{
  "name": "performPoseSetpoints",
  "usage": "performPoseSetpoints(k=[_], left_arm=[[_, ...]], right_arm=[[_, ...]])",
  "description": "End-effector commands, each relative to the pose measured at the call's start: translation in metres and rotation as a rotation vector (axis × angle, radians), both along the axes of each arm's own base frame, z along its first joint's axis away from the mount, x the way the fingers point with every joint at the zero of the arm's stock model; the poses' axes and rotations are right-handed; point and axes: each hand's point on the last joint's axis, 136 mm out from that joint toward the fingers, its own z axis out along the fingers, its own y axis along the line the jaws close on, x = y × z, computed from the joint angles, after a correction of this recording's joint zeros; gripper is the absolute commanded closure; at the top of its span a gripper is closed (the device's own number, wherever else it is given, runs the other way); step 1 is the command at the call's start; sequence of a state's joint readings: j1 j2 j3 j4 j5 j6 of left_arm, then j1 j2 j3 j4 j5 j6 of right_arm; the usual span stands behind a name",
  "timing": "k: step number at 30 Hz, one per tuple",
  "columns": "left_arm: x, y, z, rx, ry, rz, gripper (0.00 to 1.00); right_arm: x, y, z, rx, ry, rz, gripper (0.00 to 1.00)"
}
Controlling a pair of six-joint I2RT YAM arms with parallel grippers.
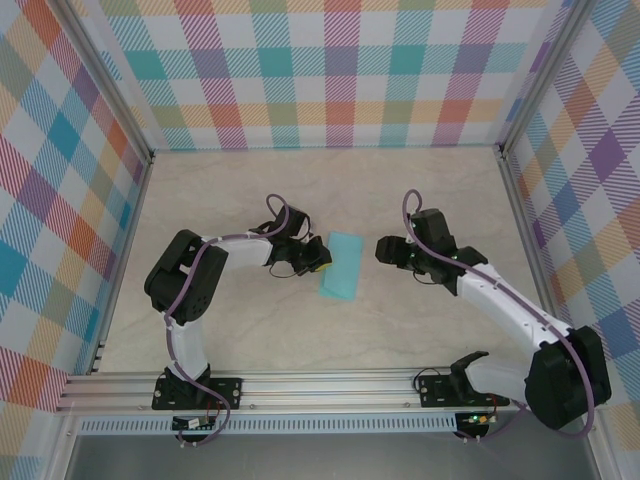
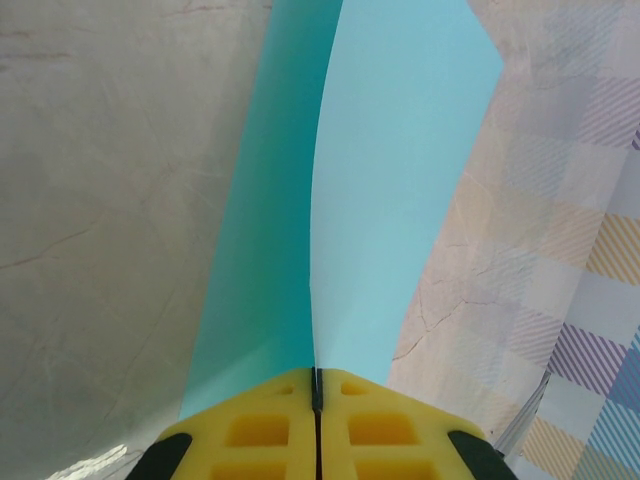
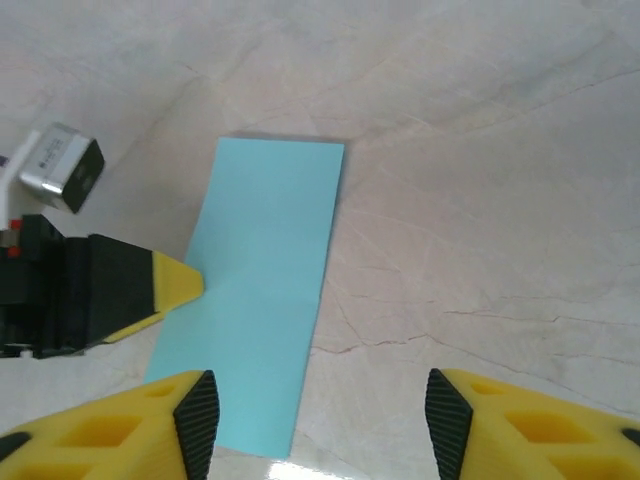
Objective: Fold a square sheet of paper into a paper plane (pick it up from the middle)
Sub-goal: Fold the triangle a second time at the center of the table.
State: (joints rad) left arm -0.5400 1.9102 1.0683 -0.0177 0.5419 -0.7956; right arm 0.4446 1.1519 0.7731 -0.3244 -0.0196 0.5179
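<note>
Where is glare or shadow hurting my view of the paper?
Top external: even light, paper sharp, no glare. Left wrist: paper close to the lens, one flap shaded darker; bright patch on the table at the bottom edge. Right wrist: crisp, a small glare spot on the table by the paper's near corner.

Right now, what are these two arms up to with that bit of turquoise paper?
They are folding it. The left gripper is shut on the middle of one long edge of the paper, which sits on the table doubled over into a narrow rectangle. Its two layers part slightly beyond the pinch. The right gripper is open on the paper's other side and is not touching it. There are no plane-like folds yet.
</note>
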Motion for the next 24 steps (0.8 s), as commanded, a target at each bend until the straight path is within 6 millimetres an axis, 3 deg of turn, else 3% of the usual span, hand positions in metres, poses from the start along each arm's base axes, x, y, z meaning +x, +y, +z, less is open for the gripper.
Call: performPoseSetpoints(k=[1, 3, 6, 11, 14, 24], left_arm=[[0.001, -0.001, 0.004, -0.010, 0.001, -0.014, 0.94], [0.000, 0.000, 0.004, -0.009, 0.004, -0.014, 0.94], [0.001, 0.000, 0.003, -0.008, 0.004, -0.013, 0.94], [0.001, -0.001, 0.005, -0.009, 0.003, -0.011, 0.94], [0.002, -0.001, 0.005, -0.011, 0.005, -0.010, 0.94], [0.003, -0.003, 0.006, -0.022, 0.013, -0.006, 0.94]], right_arm=[[-0.006, 0.007, 0.023, 0.063, -0.130, 0.071, 0.31], [-0.007, 0.007, 0.024, 0.064, -0.151, 0.088, 0.31], [-0.011, 0.016, 0.007, 0.053, -0.126, 0.167, 0.31], [-0.029, 0.033, -0.020, 0.021, 0.054, 0.262, 0.38], [-0.039, 0.050, -0.029, -0.066, 0.035, 0.308, 0.37], [-0.060, 0.118, -0.034, -0.264, -0.115, 0.489, 0.31]])
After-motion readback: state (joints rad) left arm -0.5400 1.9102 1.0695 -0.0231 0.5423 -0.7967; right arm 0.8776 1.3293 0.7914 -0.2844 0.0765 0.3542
